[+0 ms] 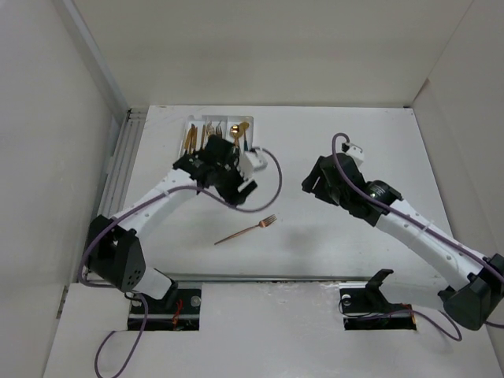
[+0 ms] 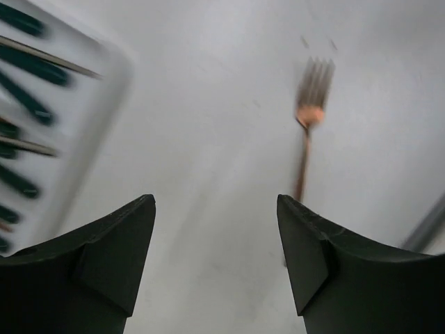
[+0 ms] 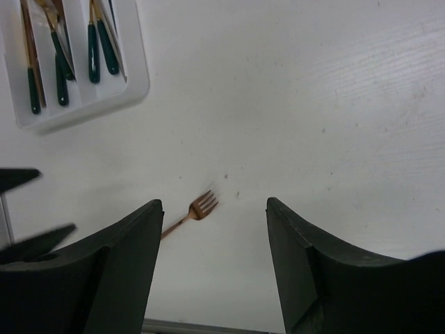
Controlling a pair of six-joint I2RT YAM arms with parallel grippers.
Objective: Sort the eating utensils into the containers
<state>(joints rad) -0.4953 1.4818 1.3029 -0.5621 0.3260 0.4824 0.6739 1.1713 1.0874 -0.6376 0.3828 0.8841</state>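
Fork (image 1: 246,229) job now, most likely. Lying alone on the white table (image 1: 315,252), near the middle, prongs pointing to about 2 o'clock. Hanging over the table at 12 o'clock from the fork, close by but not touching: the left gripper (image 2: 215,202), fingers spread wide and holding nothing. Waiting at 2 o'clock from the fork, well apart: the right gripper (image 1: 313,183), also spread wide and holding nothing. Resting in the white tray (image 3: 104,94), near 12 o'clock from the fork: all the other forks, spoons and knives in view.

Looking like a grab for the left gripper, as the nearer one. For a good grab:

- Turning the wrist first, putting one finger on each side of the thin handle, not along it.
- Aiming for the middle of the handle, not the prongs.
- Going down slowly, right to the table top, because of such a flat, thin fork.
- Squeezing gently and watching for a slip or a spin.
- Lifting straight up and keeping the fork level.
- Carrying it toward 12 o'clock and lining it up with the long slots before letting go.

Not telling the fork slot from the others in these views, so looking first.
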